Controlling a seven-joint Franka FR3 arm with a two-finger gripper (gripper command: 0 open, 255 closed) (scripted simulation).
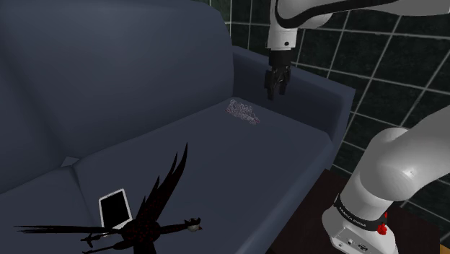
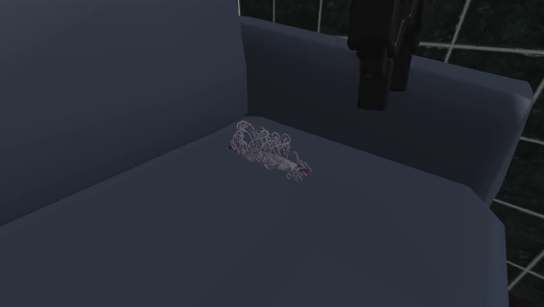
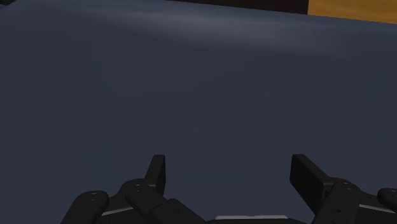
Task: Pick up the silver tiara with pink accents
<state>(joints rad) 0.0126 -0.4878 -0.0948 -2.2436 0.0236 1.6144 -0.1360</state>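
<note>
I was looking into a home living room. A wide sofa (image 1: pixel 216 166) in dark blue-grey upholstery took up most of my shoulder view, with a tall padded back and a boxy armrest (image 1: pixel 317 101). Behind it stood a wall of dark square tiles (image 1: pixel 389 79) with pale grout lines. Loose household things lay on the seat: a silver tiara (image 1: pixel 243 111), a white-framed tablet (image 1: pixel 115 208) and a black bird figure (image 1: pixel 148 229). A strip of orange-brown floor (image 3: pixel 353 7) showed beyond the sofa in my wrist view.

Shoulder view overlooks the sofa (image 1: pixel 216 166) from beside the arm (image 1: pixel 404 173); second exterior view frames its armrest (image 2: pixel 453 113) end closer.
</note>
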